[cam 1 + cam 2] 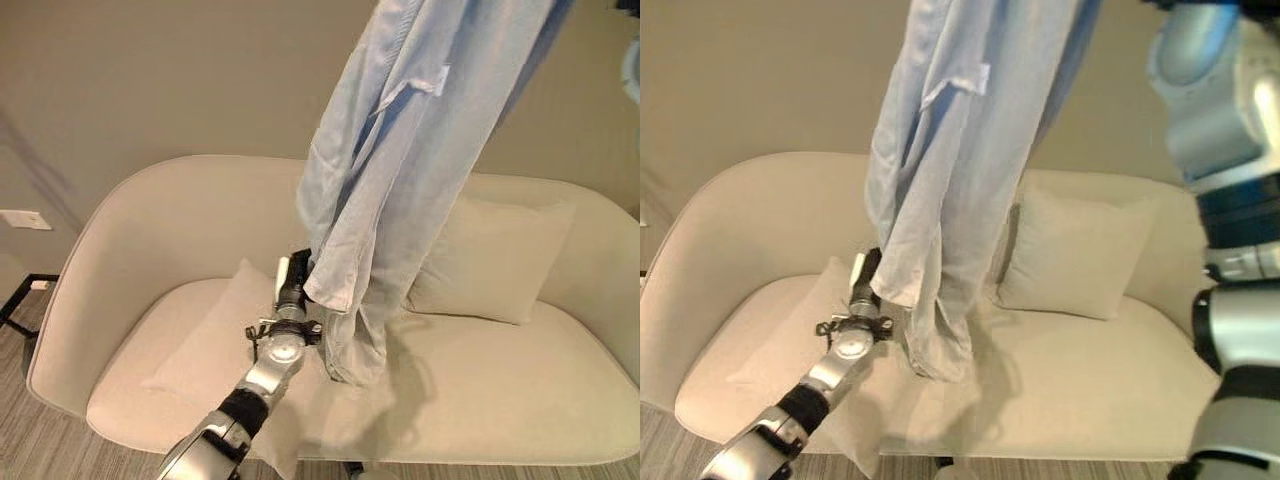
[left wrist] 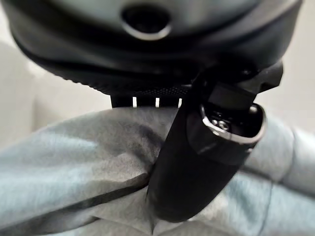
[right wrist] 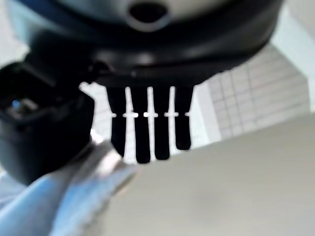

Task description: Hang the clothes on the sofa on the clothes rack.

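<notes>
The light blue garment hangs lifted above the middle of the sofa, the right hand pinching its top and the left hand pinching its lower hem, so next I think it must be carried to the rack.

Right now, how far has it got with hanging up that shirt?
Lifted: the light blue shirt hangs above the sofa, its hem near the seat. In hand: the left hand pinches its lower edge; the right hand grips cloth higher up. Left: reaching a rack.
</notes>
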Robot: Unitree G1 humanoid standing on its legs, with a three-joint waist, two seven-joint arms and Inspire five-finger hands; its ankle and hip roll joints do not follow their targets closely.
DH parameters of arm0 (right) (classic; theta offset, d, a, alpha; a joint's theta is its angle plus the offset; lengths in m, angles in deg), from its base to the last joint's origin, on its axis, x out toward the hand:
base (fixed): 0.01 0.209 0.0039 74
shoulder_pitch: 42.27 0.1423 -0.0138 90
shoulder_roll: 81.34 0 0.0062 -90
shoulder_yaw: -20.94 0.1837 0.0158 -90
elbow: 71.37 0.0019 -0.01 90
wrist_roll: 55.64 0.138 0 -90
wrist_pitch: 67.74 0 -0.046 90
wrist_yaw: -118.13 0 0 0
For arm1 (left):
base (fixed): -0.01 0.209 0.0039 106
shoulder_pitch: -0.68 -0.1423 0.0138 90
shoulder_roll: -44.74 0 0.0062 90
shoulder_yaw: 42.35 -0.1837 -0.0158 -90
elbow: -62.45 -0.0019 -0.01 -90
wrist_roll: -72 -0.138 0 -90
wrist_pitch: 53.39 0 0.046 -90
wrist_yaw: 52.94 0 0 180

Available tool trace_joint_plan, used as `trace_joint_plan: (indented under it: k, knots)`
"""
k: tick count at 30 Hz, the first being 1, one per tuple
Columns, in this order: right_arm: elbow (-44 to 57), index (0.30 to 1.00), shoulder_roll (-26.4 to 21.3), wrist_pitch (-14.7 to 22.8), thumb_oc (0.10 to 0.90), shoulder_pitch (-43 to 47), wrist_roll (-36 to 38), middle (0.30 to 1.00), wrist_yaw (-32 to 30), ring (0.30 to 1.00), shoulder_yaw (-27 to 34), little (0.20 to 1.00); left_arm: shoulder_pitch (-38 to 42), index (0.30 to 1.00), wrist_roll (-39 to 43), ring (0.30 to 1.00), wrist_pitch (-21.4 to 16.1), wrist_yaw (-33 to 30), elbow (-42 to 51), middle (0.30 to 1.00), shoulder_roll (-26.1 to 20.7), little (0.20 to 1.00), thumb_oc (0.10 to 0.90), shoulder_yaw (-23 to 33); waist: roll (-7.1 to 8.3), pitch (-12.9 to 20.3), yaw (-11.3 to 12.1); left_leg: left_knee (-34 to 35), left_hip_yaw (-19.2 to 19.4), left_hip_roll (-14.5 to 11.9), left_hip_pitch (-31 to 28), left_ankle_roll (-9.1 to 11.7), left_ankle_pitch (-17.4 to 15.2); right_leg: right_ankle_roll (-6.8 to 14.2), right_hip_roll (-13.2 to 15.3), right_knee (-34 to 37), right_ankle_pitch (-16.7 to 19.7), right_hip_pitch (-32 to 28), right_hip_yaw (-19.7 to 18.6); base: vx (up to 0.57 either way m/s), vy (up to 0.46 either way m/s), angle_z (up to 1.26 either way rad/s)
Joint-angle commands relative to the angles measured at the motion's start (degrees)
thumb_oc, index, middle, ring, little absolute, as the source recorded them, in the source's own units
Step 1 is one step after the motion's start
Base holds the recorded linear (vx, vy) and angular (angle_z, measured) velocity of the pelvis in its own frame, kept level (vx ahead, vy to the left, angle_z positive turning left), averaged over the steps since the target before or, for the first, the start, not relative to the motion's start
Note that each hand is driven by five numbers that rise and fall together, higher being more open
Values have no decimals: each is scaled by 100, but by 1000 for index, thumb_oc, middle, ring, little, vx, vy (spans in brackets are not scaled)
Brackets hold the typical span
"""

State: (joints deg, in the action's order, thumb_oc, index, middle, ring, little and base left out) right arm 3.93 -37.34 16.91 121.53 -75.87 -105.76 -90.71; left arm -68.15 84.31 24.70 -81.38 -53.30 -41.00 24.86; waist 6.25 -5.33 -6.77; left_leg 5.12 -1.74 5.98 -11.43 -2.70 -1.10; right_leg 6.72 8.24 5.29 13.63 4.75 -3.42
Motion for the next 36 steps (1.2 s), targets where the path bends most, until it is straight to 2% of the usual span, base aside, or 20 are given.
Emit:
trace_joint_plan:
  k: [1,4,6,10,11,13,18,19,20,21,22,26,27,28,29,31,32,33,34,36]
  knots:
    - [-216,300,-308,-94,400,139,-166,300,-66,300,331,300,149,300,-1019,300,-462,-569,1068,300,-363,300,400,583,233,735,329,-12,-243,134,269,-29,-578,501,605,-852,-662,-9,-13,0,17,9]
    - [-140,300,-432,-58,400,-153,-211,300,-3,300,531,300,-10,300,-1394,300,-380,-852,1498,300,-627,300,400,1109,229,732,377,-12,-250,154,275,-35,-580,514,629,-836,-652,-24,7,0,0,0]
    - [155,300,-590,73,400,-838,-384,300,65,300,999,300,-123,300,-2063,300,-192,-1406,2083,300,-1051,300,400,1984,172,668,455,-12,-254,159,289,-44,-539,525,659,-909,-599,21,65,-20,25,6]
    - [564,300,-616,213,400,-1504,-642,300,132,300,1501,300,-69,300,-2569,300,-19,-1764,2388,300,-1467,300,400,2556,104,468,530,-12,-197,80,335,-47,-431,495,532,-1393,-644,190,257,-107,14,5]
    - [727,300,-635,269,400,-1706,-725,300,134,300,1640,300,-59,300,-2700,300,7,-1878,2489,300,-1593,300,400,2709,53,402,544,-12,-174,30,363,-38,-373,416,433,-1635,-839,178,349,-139,82,4]
    - [1188,300,-696,495,400,-2199,-937,300,153,300,1982,300,-129,300,-3137,300,137,-2177,2673,300,-2064,300,400,3190,-99,291,644,-50,-79,-72,506,-66,-177,128,-21,-2754,-1652,81,635,-156,89,10]
    - [1844,300,-405,660,400,-3239,-1418,300,222,300,2668,300,-559,300,-3644,300,255,-2257,3004,300,-2282,300,400,3772,-118,393,801,-72,34,-10,703,-63,-34,-89,-489,-3574,-2283,-6,907,-66,-1,6]
    - [2157,300,-143,724,400,-3652,-1692,300,235,300,2938,300,-859,300,-3894,300,308,-2216,3153,300,-2375,300,400,3987,-68,451,987,-56,120,57,841,-14,22,-216,-442,-3103,-2587,-270,1135,-44,-78,-21]
    - [2229,300,-91,723,400,-3773,-1727,300,251,300,3026,300,-908,300,-3914,300,312,-2195,3200,300,-2378,300,400,3990,-31,485,987,-55,119,58,830,-2,18,-238,-447,-3009,-2590,-329,1147,-70,-194,-38]
    - [2717,300,638,775,400,-4753,-2043,300,312,300,3503,300,-1656,300,-4185,300,297,-2127,3333,300,-2189,300,400,4335,9,544,1124,-53,122,83,998,87,158,-294,-616,-1883,-2629,-657,1102,27,-141,-30]
    - [2833,300,709,771,400,-4908,-2068,300,351,300,3601,300,-1721,300,-4189,300,290,-2116,3375,300,-2203,300,400,4329,36,615,1138,-32,106,67,973,100,111,-299,-646,-1724,-2593,-742,1079,-90,-163,-15]
    - [3264,300,1087,738,400,-5537,-2259,300,207,300,3966,300,-2146,300,-3990,300,53,-2148,3662,300,-2041,300,400,4493,-182,543,1263,-20,-47,62,1466,257,439,-286,-762,-739,-2199,-878,1026,-152,-37,-7]
    - [3289,300,1110,725,400,-5535,-2255,300,79,300,3984,300,-2138,300,-4055,300,51,-2220,3662,300,-2087,300,400,4455,-221,421,1343,-37,-242,77,1711,422,637,-284,-757,-606,-2142,-875,1016,-499,75,11]
    - [3277,300,1142,644,400,-5486,-2301,300,-64,300,4035,300,-1919,300,-4141,300,55,-2375,3644,300,-2152,300,400,4399,-288,159,1391,-117,-744,158,2134,786,796,-280,-666,-457,-1987,-729,1056,-559,132,22]
    - [3205,300,1209,566,400,-5593,-2312,300,-129,300,4087,300,-1836,300,-4143,300,18,-2376,3689,300,-2106,300,400,4330,-322,99,1321,-185,-712,78,2236,793,755,-221,-569,-408,-1876,-659,1175,-559,225,71]
    - [3162,300,1211,404,400,-6002,-2433,300,-348,300,4337,300,-1869,300,-4152,300,-215,-2268,3997,300,-1899,300,400,4172,-267,119,1050,-505,-79,-837,1999,679,304,-61,-98,-366,-1490,-427,1544,-338,319,128]
    - [3153,300,1194,393,400,-6062,-2444,300,-398,300,4363,300,-1900,300,-4130,300,-267,-2243,4018,300,-1842,300,400,4124,-245,159,978,-551,37,-1136,1849,701,213,-27,9,-336,-1478,-413,1606,-219,442,139]
    - [3108,300,1181,393,400,-6229,-2384,300,-478,300,4471,300,-1980,300,-4011,300,-356,-2223,4042,300,-1715,300,400,4027,-253,235,821,-671,187,-1847,1562,816,225,34,213,-301,-1445,-402,1732,-79,286,96]
    - [3106,300,1174,396,400,-6251,-2375,300,-488,300,4481,300,-1987,300,-4003,300,-364,-2224,4039,300,-1715,300,400,4019,-267,231,824,-665,179,-1863,1566,828,256,25,198,-308,-1423,-398,1745,-83,357,93]
    - [3097,300,1187,404,400,-6386,-2302,300,-513,300,4535,300,-2039,300,-3848,300,-407,-2193,3967,300,-1676,300,400,3936,-344,307,753,-740,58,-2385,1383,1045,730,121,353,-330,-1405,-381,1769,-8,372,68]
